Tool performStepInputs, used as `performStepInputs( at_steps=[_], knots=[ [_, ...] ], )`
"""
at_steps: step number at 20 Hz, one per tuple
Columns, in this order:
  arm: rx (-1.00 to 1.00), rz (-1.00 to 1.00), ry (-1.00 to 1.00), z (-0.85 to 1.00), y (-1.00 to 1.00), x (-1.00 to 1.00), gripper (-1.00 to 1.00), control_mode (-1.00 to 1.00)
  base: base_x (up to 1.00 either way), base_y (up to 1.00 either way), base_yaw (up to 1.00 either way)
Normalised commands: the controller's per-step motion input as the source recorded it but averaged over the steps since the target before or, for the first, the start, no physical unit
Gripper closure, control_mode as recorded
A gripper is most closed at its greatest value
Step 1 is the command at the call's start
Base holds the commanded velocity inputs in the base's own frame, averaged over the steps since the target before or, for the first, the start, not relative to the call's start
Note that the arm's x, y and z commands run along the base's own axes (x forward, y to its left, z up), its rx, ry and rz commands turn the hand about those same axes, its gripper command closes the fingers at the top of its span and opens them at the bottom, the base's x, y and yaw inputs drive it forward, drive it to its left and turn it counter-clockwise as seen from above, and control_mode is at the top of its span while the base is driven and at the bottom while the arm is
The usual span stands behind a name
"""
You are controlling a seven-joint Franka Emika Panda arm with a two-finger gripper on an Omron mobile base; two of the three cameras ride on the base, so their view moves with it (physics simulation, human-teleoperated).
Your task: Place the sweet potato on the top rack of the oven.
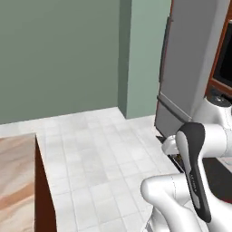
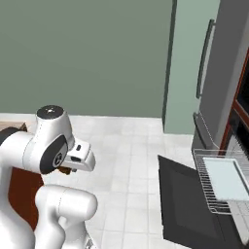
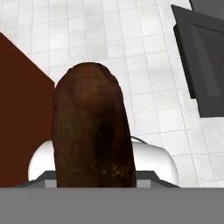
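At the hand view's centre, our pincer [image 3: 94, 186] grips the sweet potato [image 3: 92, 131]; we judge it mid-carry, next swinging toward the top rack [image 2: 206, 187] at lower right.

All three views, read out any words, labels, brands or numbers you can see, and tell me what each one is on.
None can be read.
Fridge: plain grey, no brand or label.
Open oven door: plain black panel, no markings.
Tray on the top rack: blank.
Sweet potato, held in the shut gripper: no sticker.
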Motion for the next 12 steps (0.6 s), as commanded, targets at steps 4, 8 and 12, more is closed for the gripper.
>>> performStepInputs(
  at_steps=[4, 8, 12],
  knots=[
    [0.0, 0.0, 0.0, 0.0, 0.0, 0.0, 1.0, 1.0, 0.97, 0.21, -0.61],
    [0.0, 0.0, 0.0, 0.0, 0.0, 0.0, 1.0, 1.0, 0.82, 0.46, -0.75],
    [0.0, 0.0, 0.0, 0.0, 0.0, 0.0, 1.0, 1.0, 0.8, 0.48, -0.76]
  ],
)
